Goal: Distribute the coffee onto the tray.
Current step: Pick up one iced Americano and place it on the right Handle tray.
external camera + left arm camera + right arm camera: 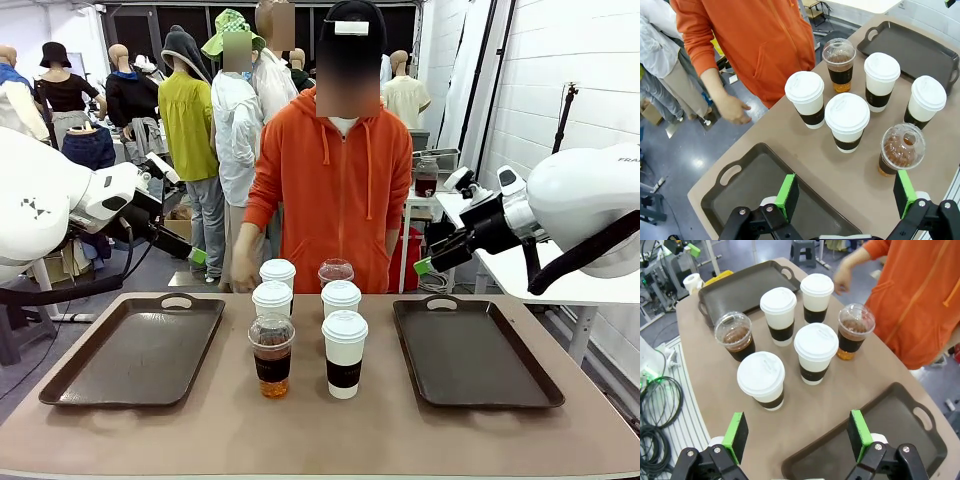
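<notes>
Six coffee cups stand in a cluster mid-table between two dark trays. Four are white lidded paper cups with brown bands, among them a front one [344, 352] and a back one [277, 273]. Two are clear dome-lidded cups of brown liquid, one in front [271, 355] and one behind [335, 270]. My left gripper [195, 252] hovers open above the left tray's [130, 350] far edge, with nothing between its green pads [786, 196]. My right gripper [425, 265] hangs open over the right tray's [470, 350] far edge, its pads [735, 436] empty.
A person in an orange hoodie [340, 190] stands at the far side, one hand [243, 270] hanging by the table's edge just left of the cups. Both trays are bare. A white table [560, 285] stands at the right under my right arm.
</notes>
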Available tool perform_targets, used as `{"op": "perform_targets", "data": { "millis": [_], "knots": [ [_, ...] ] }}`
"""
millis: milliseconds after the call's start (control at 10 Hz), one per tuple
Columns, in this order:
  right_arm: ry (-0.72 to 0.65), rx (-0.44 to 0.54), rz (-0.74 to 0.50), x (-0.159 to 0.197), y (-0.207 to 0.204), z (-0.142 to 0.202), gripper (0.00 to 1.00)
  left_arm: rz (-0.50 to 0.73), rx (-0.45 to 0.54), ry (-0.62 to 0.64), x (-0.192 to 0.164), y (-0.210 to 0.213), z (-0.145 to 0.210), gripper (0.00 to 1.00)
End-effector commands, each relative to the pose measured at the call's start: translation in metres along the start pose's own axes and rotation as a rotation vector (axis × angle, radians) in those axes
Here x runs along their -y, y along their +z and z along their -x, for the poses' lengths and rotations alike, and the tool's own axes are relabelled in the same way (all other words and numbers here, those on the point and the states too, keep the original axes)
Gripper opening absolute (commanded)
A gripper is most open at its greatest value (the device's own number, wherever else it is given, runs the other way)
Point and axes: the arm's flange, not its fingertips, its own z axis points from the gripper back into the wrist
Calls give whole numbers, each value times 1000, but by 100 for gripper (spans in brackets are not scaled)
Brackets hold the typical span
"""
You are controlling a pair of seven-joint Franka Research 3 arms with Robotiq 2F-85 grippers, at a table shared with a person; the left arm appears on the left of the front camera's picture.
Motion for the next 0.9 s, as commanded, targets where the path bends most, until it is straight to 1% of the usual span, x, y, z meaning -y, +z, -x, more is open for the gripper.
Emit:
{"op": "perform_targets", "data": {
  "millis": [0, 600, 700, 800],
  "knots": [
    [-12, -13, 19, 8, 2, -9, 100, 8, 4, 3, -1, 0, 1, 100],
    [-22, -35, 0, 6, -1, -9, 100, 8, 4, 3, -1, 0, 1, 100],
    [2, -32, 26, 8, 1, -8, 100, 8, 4, 3, -1, 0, 1, 100],
    [2, -32, 26, 8, 1, -8, 100, 8, 4, 3, -1, 0, 1, 100]
  ]
}}
